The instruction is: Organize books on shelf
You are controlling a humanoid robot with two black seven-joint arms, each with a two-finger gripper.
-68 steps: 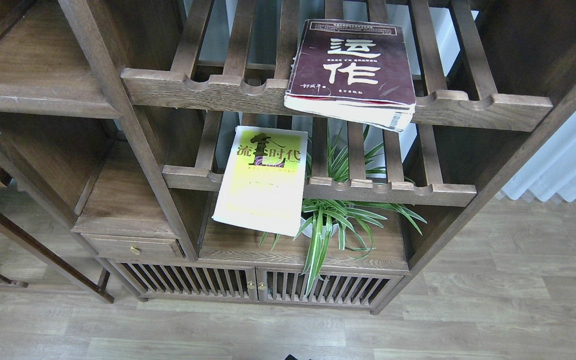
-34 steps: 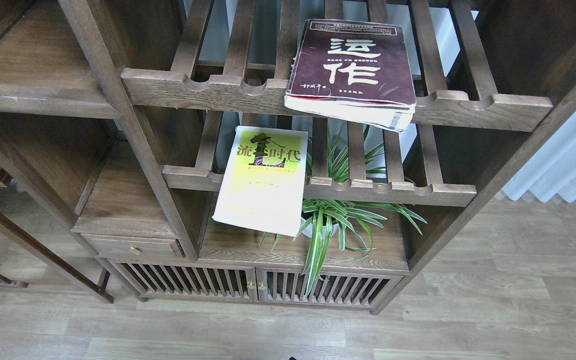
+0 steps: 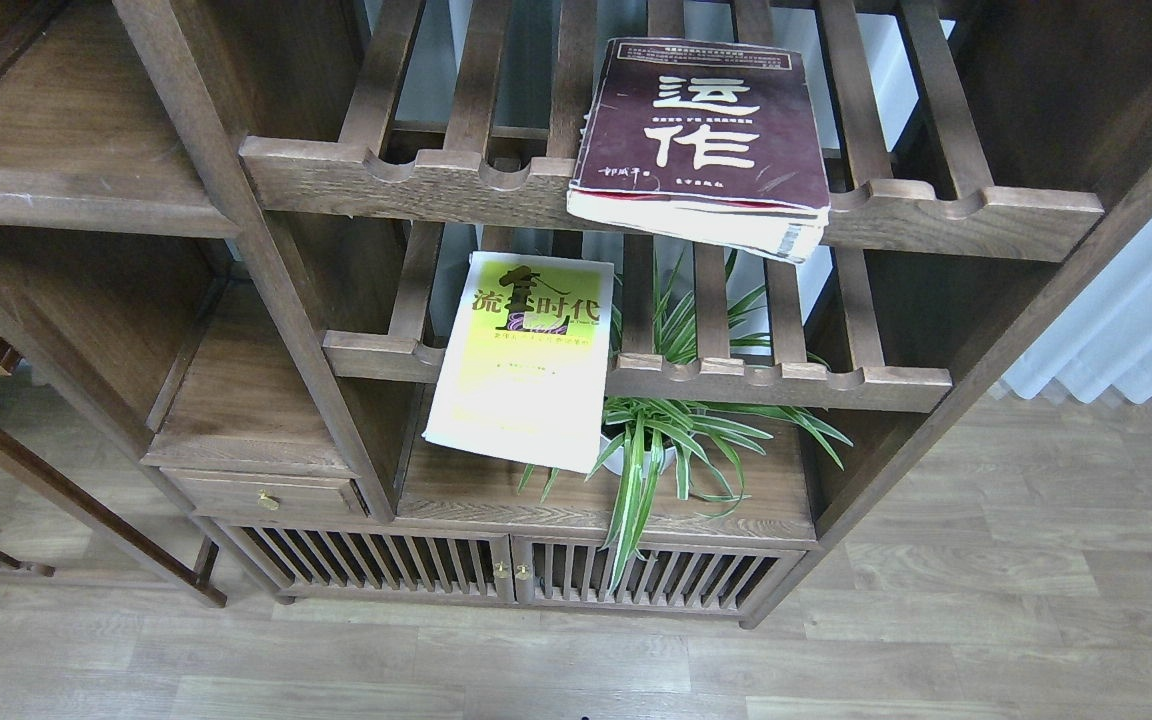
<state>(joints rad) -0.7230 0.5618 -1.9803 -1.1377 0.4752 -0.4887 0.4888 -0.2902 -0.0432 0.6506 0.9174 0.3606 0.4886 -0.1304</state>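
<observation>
Two books lie on the wooden unit. The thick maroon book (image 3: 704, 140) with big white characters rests tilted on the upper slatted rack (image 3: 416, 175), its bottom page edge overhanging the scalloped front rail. The yellow-green-and-white book (image 3: 526, 360) lies tilted over the front rail of the lower slatted rack (image 3: 786, 380). A solid flat shelf (image 3: 56, 150) with a straight front edge sits at the upper left, and its visible part is bare. Neither gripper nor any arm is in view.
A potted spider plant (image 3: 671, 440) stands on the board under the lower rack, beside the yellow book. Below are a small drawer (image 3: 271, 495) and slatted cabinet doors (image 3: 511, 570). Wooden floor lies in front, and a white curtain (image 3: 1136, 320) hangs at the right.
A colourful book corner at the left edge rose from beside the lower compartment to the upper-left shelf level, then almost left the view. The other two books have not moved.
</observation>
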